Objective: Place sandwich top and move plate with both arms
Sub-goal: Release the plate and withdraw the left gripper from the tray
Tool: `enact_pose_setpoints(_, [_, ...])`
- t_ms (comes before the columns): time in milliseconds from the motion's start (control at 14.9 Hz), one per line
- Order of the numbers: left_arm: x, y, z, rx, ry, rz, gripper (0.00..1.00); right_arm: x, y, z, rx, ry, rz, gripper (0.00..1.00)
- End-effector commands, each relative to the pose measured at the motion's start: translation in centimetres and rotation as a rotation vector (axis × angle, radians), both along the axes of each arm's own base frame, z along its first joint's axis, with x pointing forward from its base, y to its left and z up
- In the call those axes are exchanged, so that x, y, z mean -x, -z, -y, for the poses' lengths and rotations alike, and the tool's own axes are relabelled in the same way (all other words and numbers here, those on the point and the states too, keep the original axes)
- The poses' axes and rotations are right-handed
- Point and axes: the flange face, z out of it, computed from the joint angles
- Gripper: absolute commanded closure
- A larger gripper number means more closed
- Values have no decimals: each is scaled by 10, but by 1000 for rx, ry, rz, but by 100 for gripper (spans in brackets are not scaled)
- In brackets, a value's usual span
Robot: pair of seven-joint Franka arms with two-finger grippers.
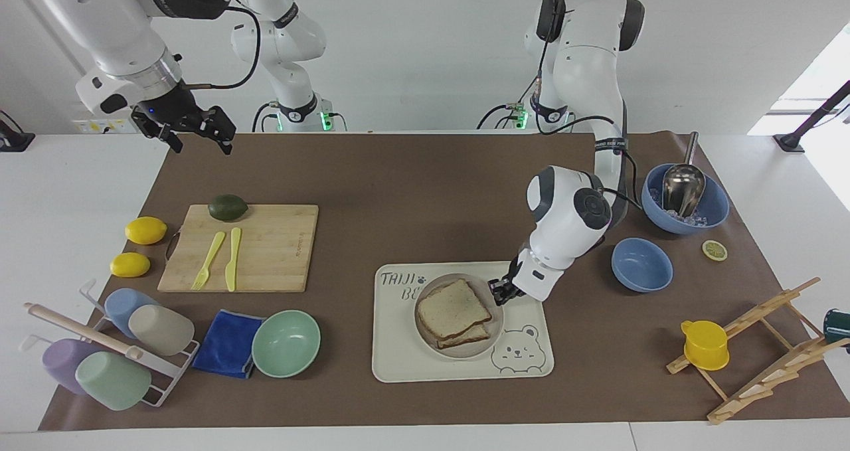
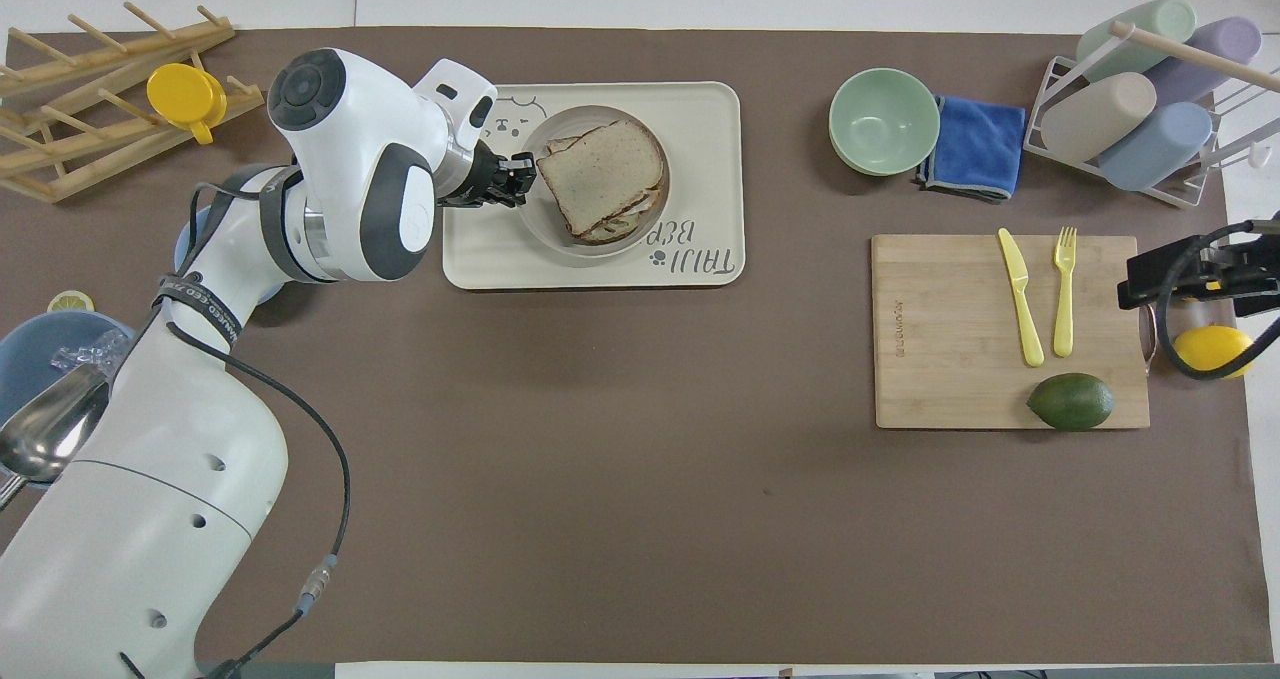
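Plate (image 1: 425,328) at left end effector (image 1: 497,293)

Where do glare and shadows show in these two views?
Facing view: a blown-out bright patch toward the left arm's end; the steel scoop glints. Overhead view: even light, with a soft shadow under the white left arm on the brown mat.

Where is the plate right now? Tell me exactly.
The plate sits on the bear-print tray, with the sandwich top on the stack it carries. The left gripper is at its rim, on the left arm's side; the green bowl lies toward the right arm's end.
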Motion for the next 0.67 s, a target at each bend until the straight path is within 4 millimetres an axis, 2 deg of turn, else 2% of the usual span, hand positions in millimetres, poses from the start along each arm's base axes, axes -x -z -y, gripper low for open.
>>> enact_pose_setpoints(0, [4,-10,-8,-1,9,14,0,4,0,2,-16,-22,0,0])
enact_pose_setpoints(134, [2,-17,-13,1,-1,20,0,4,0,2,-16,-22,0,0])
enact_pose_setpoints(202, [2,-30,-18,5,-3,21,0,4,0,2,-16,-22,0,0])
enact_pose_setpoints(269, [1,-46,-32,4,-15,18,0,4,0,2,-16,-22,0,0])
enact_pose_setpoints(336, [-1,-64,-55,-1,-36,14,0,4,0,2,-16,-22,0,0])
enact_pose_setpoints(538, [9,-136,-119,-51,-64,-6,0,4,0,2,-16,-22,0,0])
enact_pose_setpoints(605, [18,-160,-132,-103,-50,-2,0,4,0,2,-16,-22,0,0])
